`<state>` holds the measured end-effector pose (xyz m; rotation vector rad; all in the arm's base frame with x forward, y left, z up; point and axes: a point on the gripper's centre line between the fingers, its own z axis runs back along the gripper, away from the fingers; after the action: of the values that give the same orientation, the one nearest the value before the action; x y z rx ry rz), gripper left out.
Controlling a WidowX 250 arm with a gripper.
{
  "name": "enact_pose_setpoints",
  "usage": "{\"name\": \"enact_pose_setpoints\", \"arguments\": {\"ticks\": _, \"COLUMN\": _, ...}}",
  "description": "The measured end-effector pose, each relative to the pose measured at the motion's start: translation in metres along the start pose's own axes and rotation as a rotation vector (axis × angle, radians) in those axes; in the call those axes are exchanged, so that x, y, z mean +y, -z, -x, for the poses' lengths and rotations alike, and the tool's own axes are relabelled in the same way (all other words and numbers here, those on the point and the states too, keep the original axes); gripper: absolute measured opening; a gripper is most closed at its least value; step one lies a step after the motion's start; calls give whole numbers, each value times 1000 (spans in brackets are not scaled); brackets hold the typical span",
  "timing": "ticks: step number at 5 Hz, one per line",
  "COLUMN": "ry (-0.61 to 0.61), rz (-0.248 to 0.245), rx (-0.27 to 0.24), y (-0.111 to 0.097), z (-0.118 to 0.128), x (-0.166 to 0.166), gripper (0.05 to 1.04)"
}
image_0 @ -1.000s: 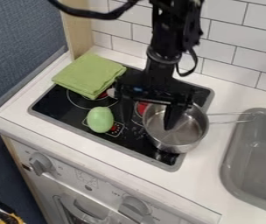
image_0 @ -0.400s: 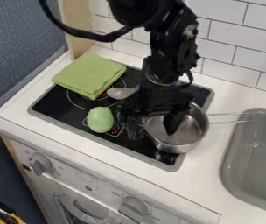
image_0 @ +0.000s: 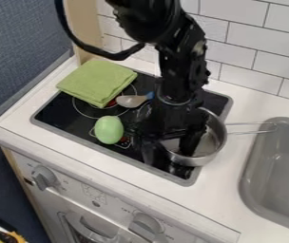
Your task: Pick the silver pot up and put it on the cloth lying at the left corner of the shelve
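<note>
ok so the pincer [image_0: 168,150] is spread wide, gripping nothing — one finger inside the silver pot [image_0: 189,161], one outside — folded green cloth [image_0: 96,81] up by the stove's [image_0: 77,134] corner

The pot [image_0: 193,160] is smooth metal, shiny where the light catches it. The cloth [image_0: 96,81] looks soft and matt, faintly rough in its weave. I see a glossy, glass-like hob [image_0: 61,110], a smooth, plastic-looking green egg [image_0: 109,130], glazed tiles [image_0: 254,53], pale-grained wood [image_0: 84,33] and a smooth grey sink [image_0: 280,171]. The blue wall [image_0: 21,40] looks coarse, like fabric.
</note>
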<state>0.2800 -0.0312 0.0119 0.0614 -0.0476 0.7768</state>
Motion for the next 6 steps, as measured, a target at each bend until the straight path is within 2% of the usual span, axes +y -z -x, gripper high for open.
{"name": "enact_pose_setpoints", "arguments": {"ticks": 1, "ry": -6, "rz": 5, "rx": -24, "y": 2, "z": 2, "x": 1, "gripper": 666}}
{"name": "enact_pose_setpoints", "arguments": {"ticks": 2, "ry": -22, "rz": 16, "rx": -8, "y": -2, "z": 5, "x": 2, "gripper": 364}}
{"name": "enact_pose_setpoints", "arguments": {"ticks": 3, "ry": -7, "rz": 30, "rx": 16, "y": -10, "z": -1, "x": -2, "gripper": 156}}
{"name": "enact_pose_setpoints", "arguments": {"ticks": 4, "ry": -32, "rz": 50, "rx": 38, "y": -16, "z": -6, "x": -6, "gripper": 79}}
{"name": "enact_pose_setpoints", "arguments": {"ticks": 5, "ry": -92, "rz": 107, "rx": 39, "y": -29, "z": -18, "x": -4, "gripper": 77}}
{"name": "enact_pose_setpoints", "arguments": {"ticks": 6, "ry": -175, "rz": 169, "rx": 70, "y": -43, "z": -41, "x": 1, "gripper": 77}}
